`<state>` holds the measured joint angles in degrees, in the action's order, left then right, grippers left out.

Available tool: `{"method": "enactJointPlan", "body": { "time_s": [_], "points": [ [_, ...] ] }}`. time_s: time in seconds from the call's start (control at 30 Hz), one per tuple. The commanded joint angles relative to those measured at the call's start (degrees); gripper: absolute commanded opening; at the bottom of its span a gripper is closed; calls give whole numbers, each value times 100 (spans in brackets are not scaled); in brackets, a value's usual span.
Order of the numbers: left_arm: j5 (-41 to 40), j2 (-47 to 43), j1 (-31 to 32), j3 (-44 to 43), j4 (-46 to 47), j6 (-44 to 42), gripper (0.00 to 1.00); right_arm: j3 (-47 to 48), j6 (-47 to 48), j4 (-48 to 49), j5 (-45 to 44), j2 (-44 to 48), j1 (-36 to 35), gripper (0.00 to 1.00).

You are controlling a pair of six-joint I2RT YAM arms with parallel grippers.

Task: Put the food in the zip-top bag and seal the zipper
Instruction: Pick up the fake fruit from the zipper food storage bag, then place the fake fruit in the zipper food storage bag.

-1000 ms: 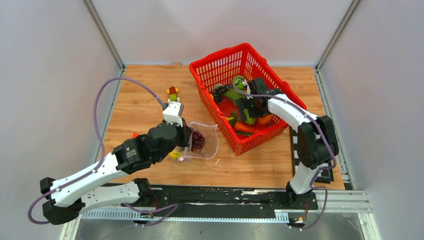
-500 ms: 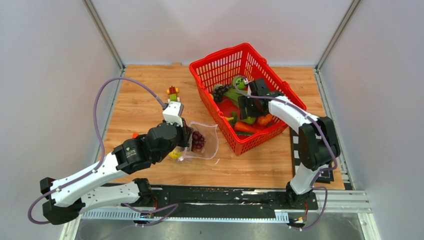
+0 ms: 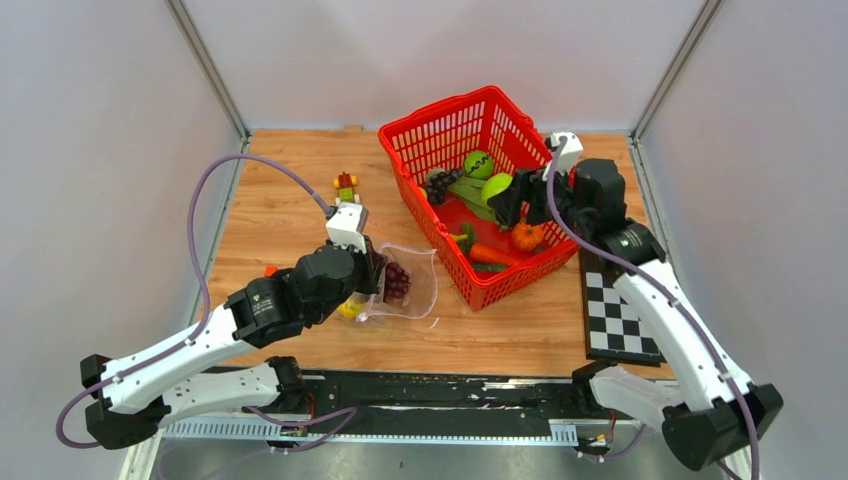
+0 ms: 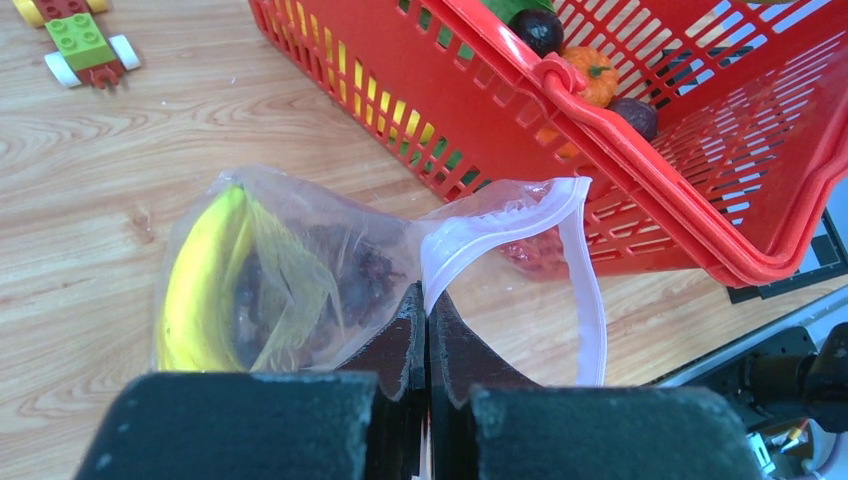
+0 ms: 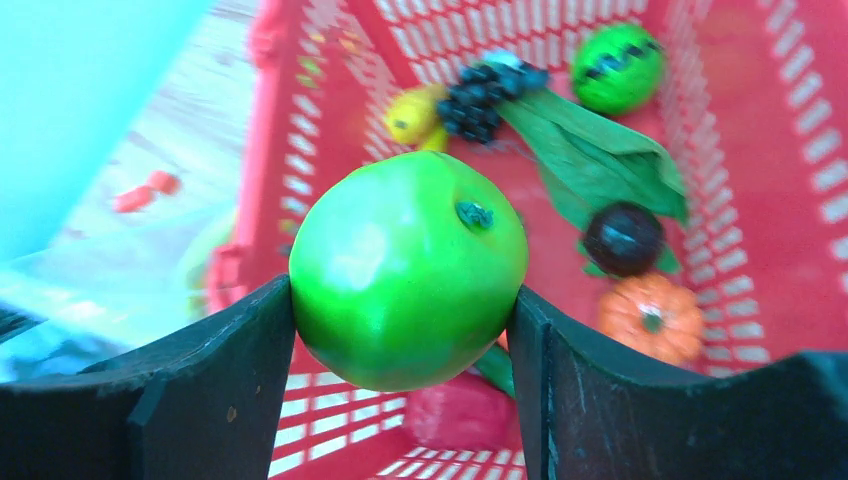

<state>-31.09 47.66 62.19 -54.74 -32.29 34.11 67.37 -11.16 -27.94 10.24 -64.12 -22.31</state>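
left of the basket point(image 3: 440, 125), the left gripper point(image 4: 427, 335) is pinched tight on the bag point(image 4: 330, 260) beside its zipper point(image 4: 490, 228), with the mouth gaping toward the basket. in the bag are one banana point(image 4: 195, 270) and one grape bunch point(image 3: 396, 281).

over the basket, the right gripper point(image 5: 403, 300) is clamped on one green apple, not yet bagged. left in the basket i count:
- one dark grape bunch point(image 5: 490, 85)
- one yellow piece point(image 5: 410, 115)
- one leaf point(image 5: 590, 150)
- one striped green ball point(image 5: 620, 65)
- one plum point(image 5: 622, 238)
- one pumpkin point(image 5: 650, 315)
- one carrot point(image 3: 490, 253)

more may be hidden. the zipper is unsealed.
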Motion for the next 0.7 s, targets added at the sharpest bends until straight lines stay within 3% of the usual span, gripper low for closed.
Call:
{"method": "enactJointPlan", "body": {
  "time_s": [0.0,0.1,0.23,0.43,0.67],
  "points": [
    [47,14,-17,-107,256,-66,0,-523,-586,950,1531,602,-12,40],
    [77,22,-19,-107,265,-70,0,-773,-774,1563,2642,901,-168,39],
    [108,24,-17,-115,287,-51,0,-822,-558,1608,3033,1009,-730,39],
    [157,11,-14,-172,311,-51,0,-648,116,1265,2683,659,-2211,39],
    [222,-105,-15,-167,310,-8,0,-350,468,807,1091,-181,-3318,38]
  ]
}}
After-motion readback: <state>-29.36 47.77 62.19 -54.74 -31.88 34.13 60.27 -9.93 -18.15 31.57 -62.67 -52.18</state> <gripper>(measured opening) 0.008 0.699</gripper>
